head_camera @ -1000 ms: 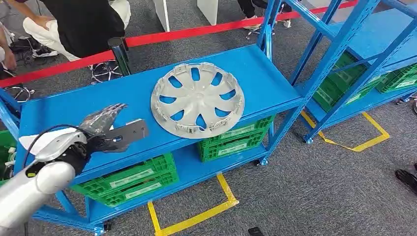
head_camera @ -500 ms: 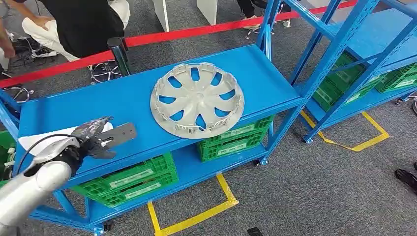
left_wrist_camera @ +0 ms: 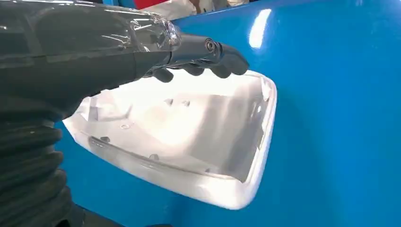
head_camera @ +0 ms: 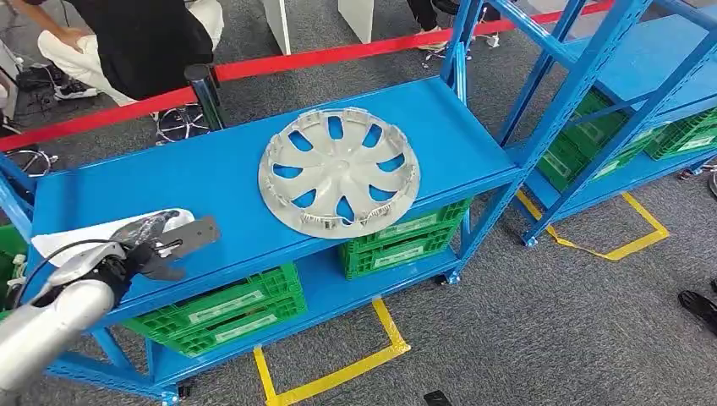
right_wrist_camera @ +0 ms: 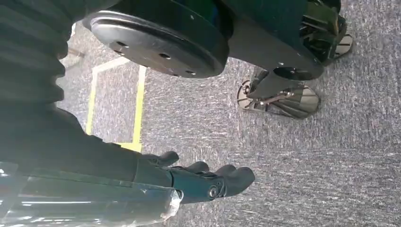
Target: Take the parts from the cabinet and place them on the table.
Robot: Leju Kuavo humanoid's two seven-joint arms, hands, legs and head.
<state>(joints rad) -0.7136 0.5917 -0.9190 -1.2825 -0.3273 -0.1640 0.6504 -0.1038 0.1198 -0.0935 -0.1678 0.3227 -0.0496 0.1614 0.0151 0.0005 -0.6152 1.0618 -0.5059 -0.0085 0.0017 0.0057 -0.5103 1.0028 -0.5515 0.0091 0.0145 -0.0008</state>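
A silver hubcap (head_camera: 338,172) lies flat on the top board of the blue cabinet (head_camera: 228,169). At the board's near left end lies a white plastic shell part (head_camera: 51,244), hollow side up (left_wrist_camera: 198,137). My left hand (head_camera: 150,241) is over that shell; its dark fingers (left_wrist_camera: 213,54) stretch across the hollow to the far rim, and its flat grey plate (head_camera: 193,233) sticks out to the right. I see nothing gripped in it. My right hand (right_wrist_camera: 198,179) hangs over the grey carpet with its fingers loosely apart and empty.
Green crates (head_camera: 228,309) fill the lower shelf. A second blue rack (head_camera: 609,68) with green crates stands to the right. Behind the cabinet runs a red barrier tape (head_camera: 279,61), and a person in black (head_camera: 144,38) sits there. Yellow tape (head_camera: 338,372) marks the carpet.
My left hand has drawn back to the left and toward me along the shelf's front edge, ending over the white shell. The hubcap has not moved.
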